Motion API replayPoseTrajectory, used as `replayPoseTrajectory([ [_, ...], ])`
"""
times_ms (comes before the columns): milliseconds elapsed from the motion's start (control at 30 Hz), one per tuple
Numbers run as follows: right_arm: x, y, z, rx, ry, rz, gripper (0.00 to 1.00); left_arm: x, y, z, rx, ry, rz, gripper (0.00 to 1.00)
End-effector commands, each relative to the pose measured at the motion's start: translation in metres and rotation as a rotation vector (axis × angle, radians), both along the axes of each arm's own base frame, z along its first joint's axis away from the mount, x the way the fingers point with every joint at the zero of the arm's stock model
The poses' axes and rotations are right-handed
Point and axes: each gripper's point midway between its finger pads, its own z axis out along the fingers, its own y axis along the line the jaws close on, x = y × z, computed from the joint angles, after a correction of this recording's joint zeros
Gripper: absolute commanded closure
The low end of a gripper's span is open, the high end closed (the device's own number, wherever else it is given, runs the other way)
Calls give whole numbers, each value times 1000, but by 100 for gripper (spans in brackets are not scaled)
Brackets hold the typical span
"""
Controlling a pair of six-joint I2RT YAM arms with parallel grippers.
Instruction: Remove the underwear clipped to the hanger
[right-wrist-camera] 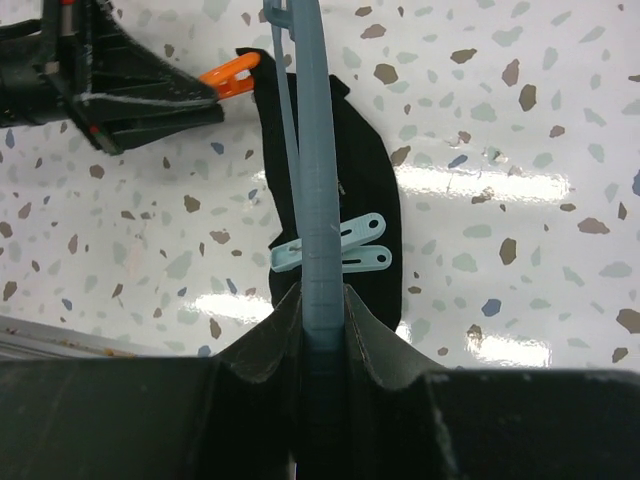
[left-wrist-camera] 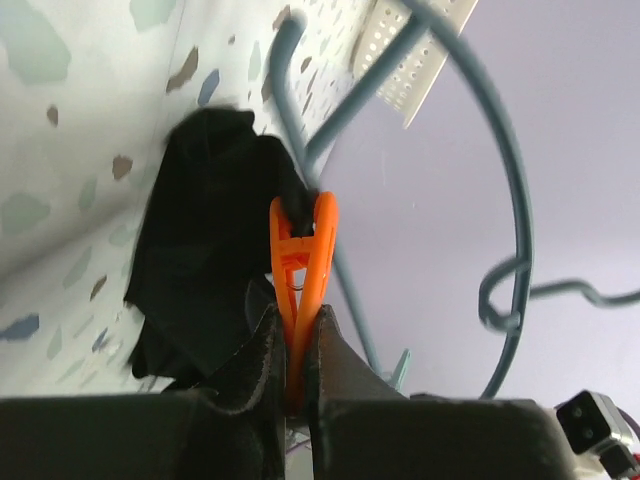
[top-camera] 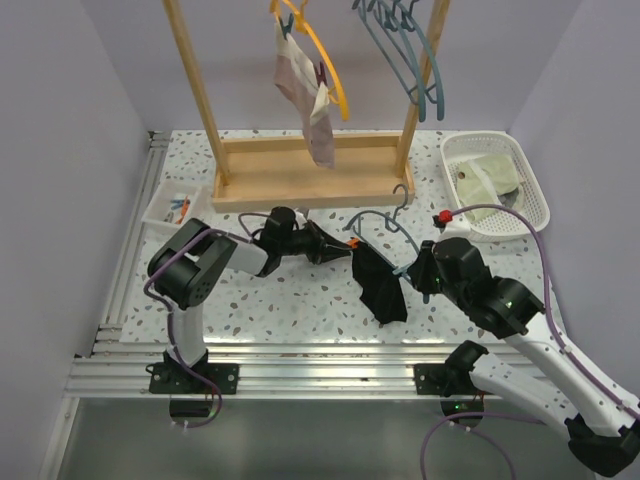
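Note:
The black underwear [top-camera: 378, 285] hangs above the speckled table, clipped to a blue-grey hanger [top-camera: 385, 222]. My left gripper [top-camera: 335, 245] is shut on the orange clip [left-wrist-camera: 300, 260], which bites the black underwear [left-wrist-camera: 200, 260] at the hanger's arm [left-wrist-camera: 330, 130]. My right gripper [right-wrist-camera: 322, 300] is shut on the hanger bar [right-wrist-camera: 318, 200], just below a pale blue clip [right-wrist-camera: 330, 257] pinning the black cloth [right-wrist-camera: 370, 180]. The pink-mauve underwear [top-camera: 310, 95] hangs from a yellow hanger [top-camera: 335, 75] on the rack.
A wooden rack [top-camera: 300, 170] stands at the back, with blue hangers [top-camera: 405, 50] on its rail. A white basket [top-camera: 530, 180] at the right holds pale green cloth [top-camera: 490, 180]. A small white tray [top-camera: 172, 207] sits at the left.

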Motion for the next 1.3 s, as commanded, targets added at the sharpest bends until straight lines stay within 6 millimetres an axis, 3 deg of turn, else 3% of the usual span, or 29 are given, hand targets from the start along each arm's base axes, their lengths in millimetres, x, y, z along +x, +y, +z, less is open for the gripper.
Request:
replayPoseTrajectory([
  [0,1,-25,-10,-83,18,-119,100,-9,9,47,-68,-107,-17,100],
  [167,-1,-29,-11,-84,23,-134,100,-31,31,66,-24,-203,-38,100],
  [233,-2,-25,-10,-65,17,-111,100,-40,42,49,85,-239,-75,100],
  [267,-2,-19,-8,-40,12,-89,100,-42,46,53,123,-283,-90,100],
  [300,-2,-18,-6,-34,6,-81,100,-48,60,28,250,-221,-91,100],
  [367,-3,-13,-4,-11,3,-58,100,-50,78,17,408,-319,-133,100],
  [400,-4,-12,-4,-8,4,-52,100,-57,94,1,507,-281,-129,100],
  [467,-5,-6,0,22,-3,-27,100,-61,106,0,564,-337,-128,75],
  [500,-5,-4,0,29,-4,-21,100,-56,103,8,536,-390,-113,63],
  [533,-4,-2,1,41,-10,-15,100,-58,100,17,491,-440,-104,38],
  [567,-4,1,0,46,-4,-4,100,-52,88,40,405,-536,-101,25],
  [633,-4,4,0,51,5,1,100,-53,73,58,370,-633,-137,0],
  [767,-1,11,3,63,18,10,100,-45,25,102,361,-852,-250,0],
  [833,1,13,3,58,31,8,100,-45,7,109,363,-892,-289,0],
  [1033,4,14,6,70,25,-10,100,-38,-14,120,345,-926,-309,0],
  [1133,4,17,10,105,25,-21,100,-43,-23,119,385,-1011,-378,0],
  [1267,3,24,22,163,53,-46,100,-64,-32,116,334,-1134,-493,0],
])
